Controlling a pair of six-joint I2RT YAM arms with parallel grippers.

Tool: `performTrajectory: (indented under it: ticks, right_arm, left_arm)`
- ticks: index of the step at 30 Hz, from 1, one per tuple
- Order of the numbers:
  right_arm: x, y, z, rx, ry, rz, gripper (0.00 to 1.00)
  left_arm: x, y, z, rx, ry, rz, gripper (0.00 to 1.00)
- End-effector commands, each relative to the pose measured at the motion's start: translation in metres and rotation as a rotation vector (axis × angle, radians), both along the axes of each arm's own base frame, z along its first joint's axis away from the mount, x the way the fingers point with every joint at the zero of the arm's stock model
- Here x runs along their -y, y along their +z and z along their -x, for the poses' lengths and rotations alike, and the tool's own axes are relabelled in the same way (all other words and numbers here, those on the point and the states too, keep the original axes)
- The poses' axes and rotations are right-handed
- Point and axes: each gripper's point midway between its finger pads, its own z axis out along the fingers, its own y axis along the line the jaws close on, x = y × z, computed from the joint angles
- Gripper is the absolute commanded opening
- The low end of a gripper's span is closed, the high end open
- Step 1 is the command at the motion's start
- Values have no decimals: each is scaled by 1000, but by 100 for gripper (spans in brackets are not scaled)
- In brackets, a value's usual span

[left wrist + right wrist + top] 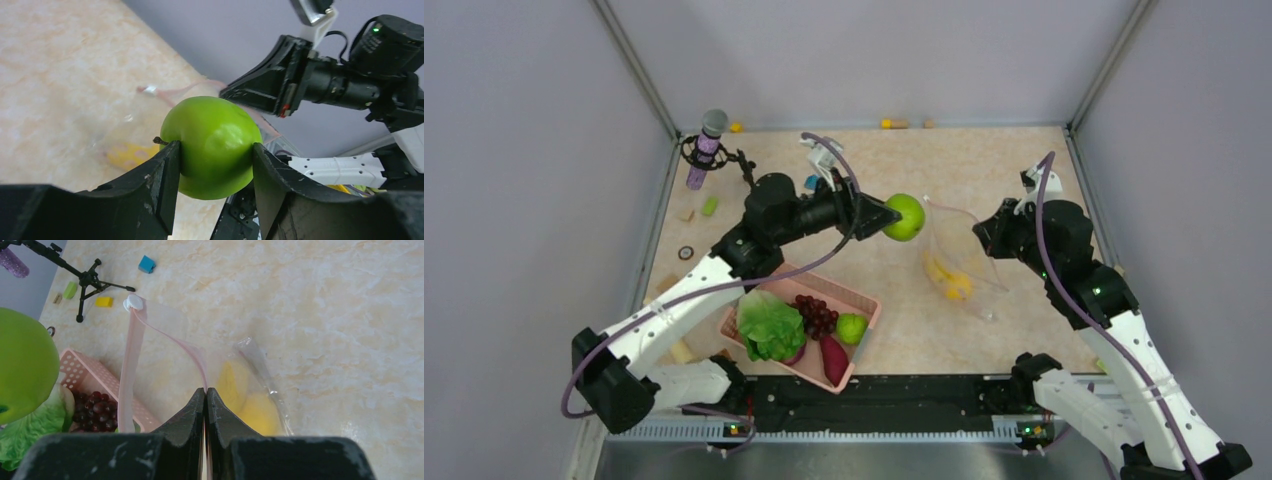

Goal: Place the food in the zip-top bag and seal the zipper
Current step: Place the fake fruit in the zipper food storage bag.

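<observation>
While right claw [205, 391] pinches the zipper [130, 362], left claw [215, 147] grips green fruit [210, 125]

We find one green round fruit [905, 216] aloft just left of the clear zip-top bag [969, 255], its pink zipper [131, 365] gaping open, yellow pieces [951, 282] inside — lettuce [770, 325], grapes [817, 313], small green fruit [852, 328] and sweet potato [833, 358] clustered outside.
</observation>
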Motion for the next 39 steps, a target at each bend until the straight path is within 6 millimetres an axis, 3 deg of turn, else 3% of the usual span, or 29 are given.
performTrajectory:
  ticks: [1, 8, 15, 19, 24, 34, 39]
  right_arm:
    - [2, 8, 1, 33, 4, -4, 4]
    - [1, 7, 1, 32, 3, -7, 4]
    - [2, 10, 2, 41, 2, -12, 4]
    - [2, 11, 3, 43, 0, -16, 4]
    - [-3, 16, 5, 46, 28, -36, 4]
    - [-4, 20, 6, 51, 23, -52, 4]
    - [-4, 22, 5, 49, 17, -59, 4]
  left_arm:
    - [40, 56, 13, 174, -144, 83, 25]
    - [85, 49, 18, 181, -292, 113, 24]
    - [111, 30, 21, 177, -371, 88, 25]
    - [118, 20, 19, 203, -344, 30, 36]
    - [131, 8, 15, 210, -297, -44, 67]
    - [130, -7, 15, 185, -257, -119, 82]
    - [119, -8, 19, 173, -229, -129, 92]
